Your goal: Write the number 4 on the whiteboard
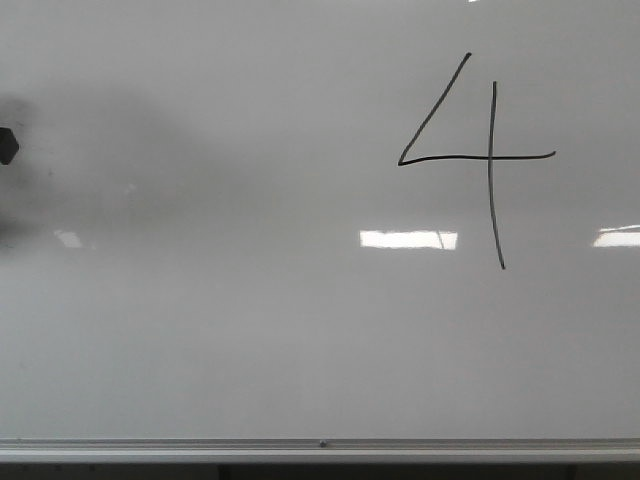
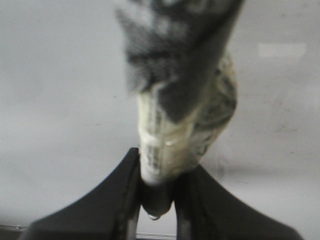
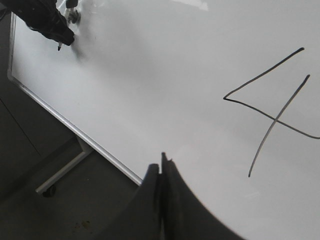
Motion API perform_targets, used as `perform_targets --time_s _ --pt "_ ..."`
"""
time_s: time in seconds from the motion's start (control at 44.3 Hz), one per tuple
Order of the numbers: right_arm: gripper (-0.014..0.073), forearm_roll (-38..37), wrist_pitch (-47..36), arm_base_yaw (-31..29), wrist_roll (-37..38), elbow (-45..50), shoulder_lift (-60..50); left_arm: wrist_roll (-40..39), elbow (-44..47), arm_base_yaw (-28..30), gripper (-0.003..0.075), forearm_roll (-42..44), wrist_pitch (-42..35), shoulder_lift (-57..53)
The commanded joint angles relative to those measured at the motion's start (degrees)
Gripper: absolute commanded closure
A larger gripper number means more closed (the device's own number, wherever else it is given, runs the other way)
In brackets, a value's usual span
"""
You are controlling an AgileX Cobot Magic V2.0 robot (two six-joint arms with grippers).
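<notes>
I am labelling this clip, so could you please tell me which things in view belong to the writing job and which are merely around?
Job:
- number 4
- whiteboard
- marker, clamped in the left gripper

Around:
- right gripper, shut, empty
- board stand's foot

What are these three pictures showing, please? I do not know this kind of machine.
It is a robot with two arms, each ending in a claw. One camera looks forward at the whiteboard, where the number 4 is already drawn. The other two cameras sit on the wrists. The left claw is shut on a marker with a worn label. The right claw is shut and holds nothing; beyond it you see the same 4 and, far off, the other arm with its marker.
</notes>
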Motion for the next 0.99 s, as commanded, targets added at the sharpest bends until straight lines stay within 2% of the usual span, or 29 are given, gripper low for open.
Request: perform_targets --time_s 0.0,0.113,0.452,0.655,0.971 --pt "0.0699 2.1 -2.2 -0.5 -0.3 -1.6 0.0 -0.2 -1.8 -0.5 0.0530 -0.3 -4.9 -2.2" --pt "0.0699 2.1 -2.2 -0.5 -0.3 -1.6 0.0 -0.2 -1.8 -0.5 0.0480 -0.1 -5.5 -2.2" --pt "0.0699 2.1 -2.1 -0.5 -0.3 -1.6 0.0 0.1 -1.8 -0.5 0.0217 -0.1 -5.1 -2.2" --pt "0.0699 2.1 -2.2 -0.5 -0.3 -1.6 0.0 3.6 -0.4 -0.5 0.0216 0.1 -3.9 -6.3" --pt "0.0699 2.1 -2.2 -0.5 -0.3 -1.6 0.0 3.6 13.1 -1.0 0.0225 -0.1 -7.7 -27.7"
